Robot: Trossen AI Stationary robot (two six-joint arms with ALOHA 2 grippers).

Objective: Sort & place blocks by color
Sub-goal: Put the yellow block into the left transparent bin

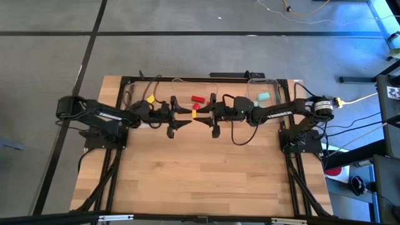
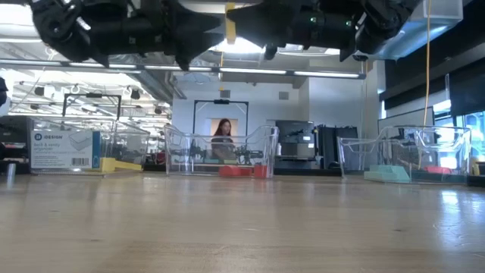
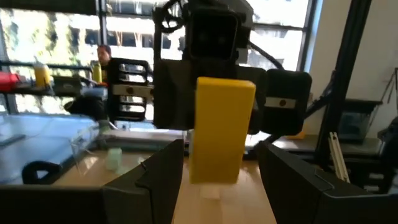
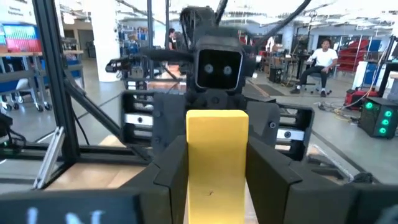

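Observation:
A yellow block (image 1: 194, 114) hangs high above the table's middle, between my two grippers, which face each other. It also shows in the low view (image 2: 229, 23). My right gripper (image 4: 217, 180) is shut on it. My left gripper (image 3: 217, 180) is open, with one finger on each side of the same block (image 3: 221, 130) and a gap showing on both sides. Other blocks lie in clear bins at the far edge: a yellow one (image 1: 150, 99), red ones (image 1: 197, 99) and a teal one (image 1: 263, 97). My right gripper pinches the yellow block's two opposite side faces (image 4: 214, 168) between its two fingers. The fingers come level from the table's right side. The block stands upright in the hold, lifted well clear of the table, and its far end sticks out toward my left gripper.
Three clear plastic bins stand in a row along the table's far edge: left (image 2: 121, 148), middle (image 2: 220, 152) and right (image 2: 402, 152). The wooden tabletop (image 1: 200, 175) lies in front of them. People show in the room beyond the table.

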